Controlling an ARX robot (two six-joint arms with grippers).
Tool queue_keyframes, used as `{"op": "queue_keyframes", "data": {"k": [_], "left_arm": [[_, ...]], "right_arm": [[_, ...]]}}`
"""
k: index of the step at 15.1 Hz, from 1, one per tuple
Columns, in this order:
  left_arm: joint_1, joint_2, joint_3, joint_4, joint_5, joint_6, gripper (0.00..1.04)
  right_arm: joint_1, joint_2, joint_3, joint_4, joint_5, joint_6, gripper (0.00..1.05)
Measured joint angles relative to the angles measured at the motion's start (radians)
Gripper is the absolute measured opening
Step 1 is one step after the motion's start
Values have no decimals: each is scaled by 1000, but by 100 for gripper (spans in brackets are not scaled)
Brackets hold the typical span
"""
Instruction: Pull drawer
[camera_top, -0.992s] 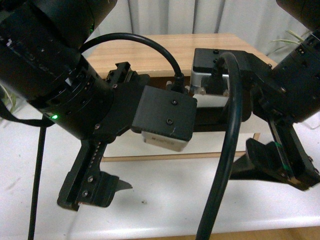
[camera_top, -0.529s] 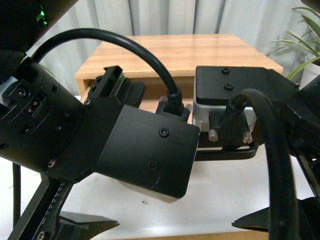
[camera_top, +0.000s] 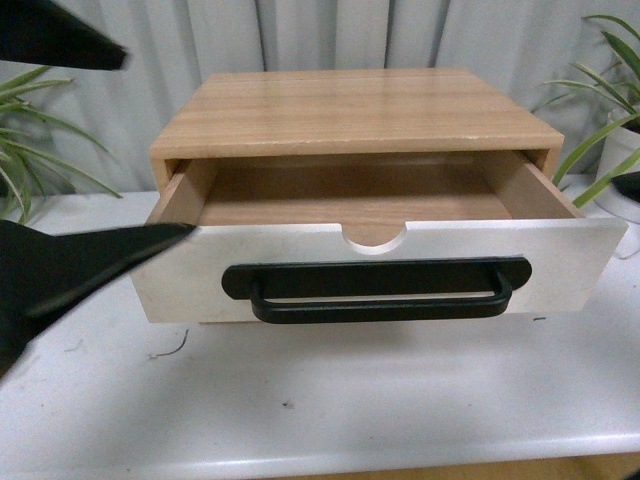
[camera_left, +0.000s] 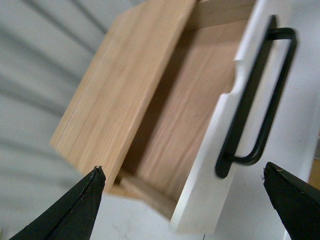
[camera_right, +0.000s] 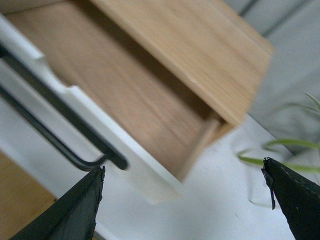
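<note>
While the white table (camera_top: 330, 400) carries the wooden cabinet (camera_top: 350, 110), the drawer (camera_top: 570, 262) stands pulled well out of it toward me, with only its bare wooden floor showing inside. No claw touches its black bar handle (camera_top: 375, 277). My left claw (camera_left: 182, 169) and right claw (camera_right: 182, 166) both stand spread wide, gripping nothing.

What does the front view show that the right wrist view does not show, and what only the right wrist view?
Only the front view: the drawer front from end to end, with the whole black handle, and the plant on the left.

Only the right wrist view: both fingertips of the right gripper, spread wide and holding nothing.

Both views: the drawer standing open, its bare wooden inside, the cabinet top and the white table.
</note>
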Motion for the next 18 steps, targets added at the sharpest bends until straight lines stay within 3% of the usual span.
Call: {"op": "queue_keyframes", "data": {"k": [2, 5, 8, 10, 11, 12, 13, 15, 16, 17, 18], "left_arm": [[172, -259, -173, 12, -19, -283, 98], [410, -548, -317, -98, 43, -561, 98], [620, -675, -386, -128, 145, -789, 98], [619, -675, -386, -125, 149, -846, 98], [579, -709, -436, 23, 45, -848, 88], [525, -768, -481, 70, -37, -847, 74], [494, -777, -489, 66, -80, -848, 63], [451, -816, -517, 48, -137, -848, 38], [372, -838, -526, 33, -227, -849, 25], [302, -898, -526, -40, -255, -848, 11], [307, -970, -543, -109, -268, -854, 1]], "right_arm": [[-116, -236, -199, 97, 212, 218, 98], [-179, -522, -373, 8, 349, 458, 98], [-246, -702, -452, 13, 464, 645, 98], [-249, -700, -452, 15, 468, 693, 98], [-285, -710, -486, 129, 354, 682, 92], [-319, -755, -539, 206, 181, 650, 77], [-298, -774, -554, 203, 111, 639, 66], [-169, -820, -578, 182, 203, 623, 41], [-166, -835, -589, 176, 213, 622, 28], [-171, -856, -601, 164, 217, 622, 14], [-171, -871, -605, 160, 219, 621, 3]]}}
